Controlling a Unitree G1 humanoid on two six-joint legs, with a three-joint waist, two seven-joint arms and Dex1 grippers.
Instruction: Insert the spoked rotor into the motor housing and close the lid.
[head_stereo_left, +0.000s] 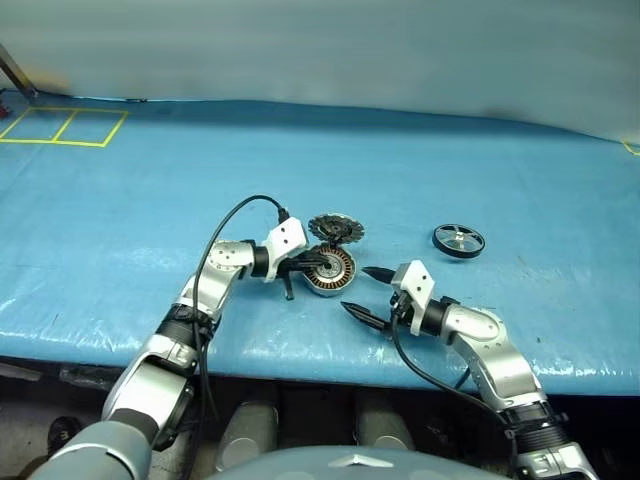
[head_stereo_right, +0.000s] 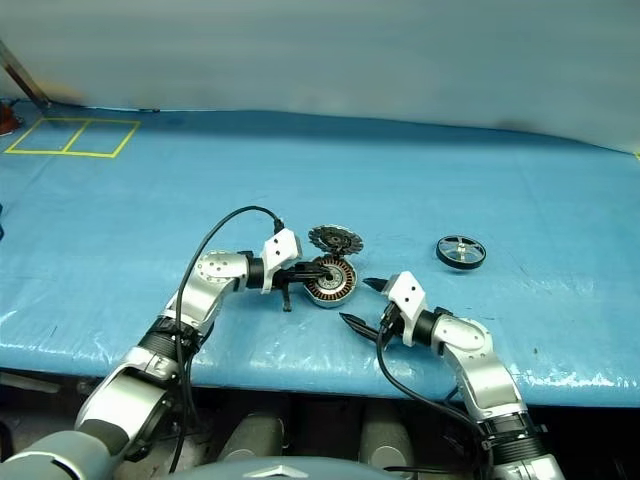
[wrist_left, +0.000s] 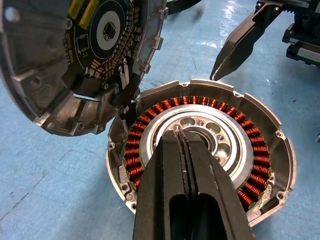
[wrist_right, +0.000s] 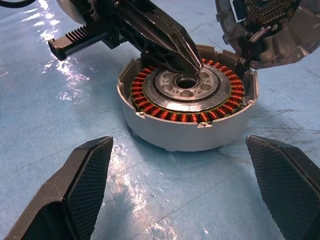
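Left wrist view: left hand (wrist_left: 182, 137) pinched shut over motor housing (wrist_left: 270, 145) centre | right hand (head_stereo_left: 367, 290) wide open, empty | spoked rotor (head_stereo_left: 459, 240) sits toward worktop's right edge | grab its rim gently, keep it flat.

In the left wrist view the closed fingers of the left claw (wrist_left: 183, 137) cover the near part of the motor housing (wrist_left: 260, 130), hiding much of its silver centre plate and some of the copper windings, and whether the tips touch the metal cannot be told. The lid (wrist_left: 60, 75) is cut off by that picture's edge, so its far rim is out of sight. In the right wrist view the lid again runs past the edge, and both fingers (wrist_right: 75, 190) of the right claw (head_stereo_right: 362, 302) are cropped. From the head camera the spoked rotor (head_stereo_left: 459, 240) is too small to count its spokes.
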